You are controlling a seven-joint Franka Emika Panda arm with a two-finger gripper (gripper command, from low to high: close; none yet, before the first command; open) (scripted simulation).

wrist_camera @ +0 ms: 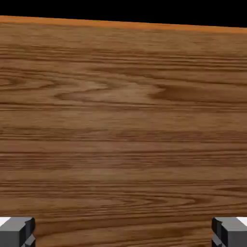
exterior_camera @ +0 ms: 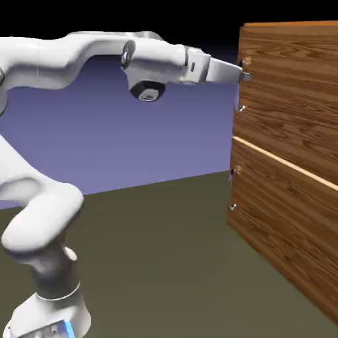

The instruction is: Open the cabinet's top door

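Two grey fingertips (wrist_camera: 17, 231) sit at the bottom corners of the hand view, set wide apart with nothing between them but wood grain. That grain fills nearly the whole view: the face of the top door (wrist_camera: 123, 120), with an orange-brown top edge under black.

In the exterior view, the white arm (exterior_camera: 39, 218) rises at the lower left and stretches level to the right. The gripper (exterior_camera: 243, 74) reaches the upper left edge of the cabinet (exterior_camera: 290, 198), right at the top of the silver handle (exterior_camera: 239, 86); contact looks likely, but the tips are too small to be sure. The top door (exterior_camera: 290, 86) stands above a pale seam, over the lower door (exterior_camera: 284, 224).
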